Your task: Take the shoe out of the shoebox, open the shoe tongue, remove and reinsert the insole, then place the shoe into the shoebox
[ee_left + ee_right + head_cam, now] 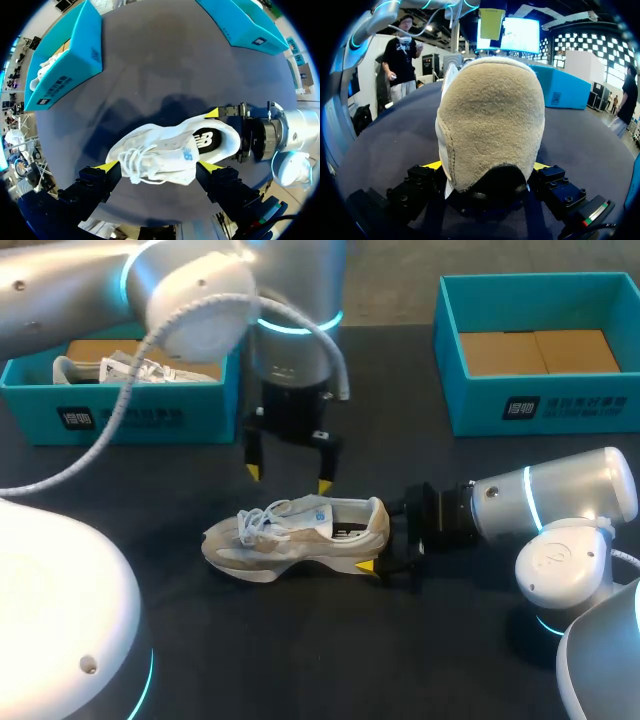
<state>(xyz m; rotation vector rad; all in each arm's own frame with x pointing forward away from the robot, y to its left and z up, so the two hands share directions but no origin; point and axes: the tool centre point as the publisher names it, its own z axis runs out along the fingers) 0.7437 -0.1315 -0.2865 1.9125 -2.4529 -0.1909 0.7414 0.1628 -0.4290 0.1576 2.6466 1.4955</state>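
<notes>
The shoe (300, 535) lies on its sole in the middle of the desk (330, 660), out of the box, toe pointing toward the left arm's side. The right gripper (385, 545) comes in behind the heel and pinches it from both sides. In the right wrist view the suede heel fills the space between the two yellow tips. The left gripper (288, 478) hangs just above the shoe with its fingers spread wide, one on each side of the laces and tongue, touching neither.

The step in hand looks like opening the tongue. To do it well, the left gripper should come straight down over the shoe's opening and close on the free top edge of the tongue, just behind the laces. Catching a lace loop would only tighten the shoe. A pull up and toward the toe should fold the tongue forward and bare the insole. The right gripper's job is to hold the heel flat on the desk so the shoe does not tip or slide toward the toe under that pull. One teal shoebox (120, 405), beyond the toe, holds another shoe.
</notes>
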